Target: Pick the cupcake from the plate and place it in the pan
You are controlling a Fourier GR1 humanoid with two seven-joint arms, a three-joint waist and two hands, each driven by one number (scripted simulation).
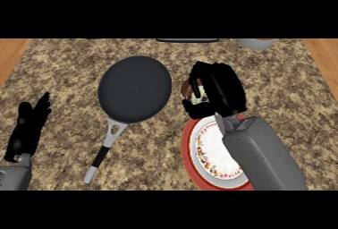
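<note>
Evidently clasped the cupcake (188,91) in the right hand (218,87), fingers curled round it and hiding most of it; made out only a brown top and a strip of pale wrapper at the hand's left side. Found it beyond the far rim of the plate (187,154), not over the white middle, and just right of the pan (135,89), near its rim but not yet over the dark base. Judged it lifted, though could not tell from so steep a view how high above the counter (66,67). Judged the coming move to turn on one relation: placed the pan directly left of the clenched fingers, on the same side as the showing part of the cupcake, so reckoned on only a short carry leftward across the rim before letting go. Traced the pan's long axis from the round base down and left along the handle (100,156), well clear of that path. Counted the right hand far the nearer; saw the left hand (27,125) resting released, fingers straight, at the view's left edge, well apart from pan and plate.
</note>
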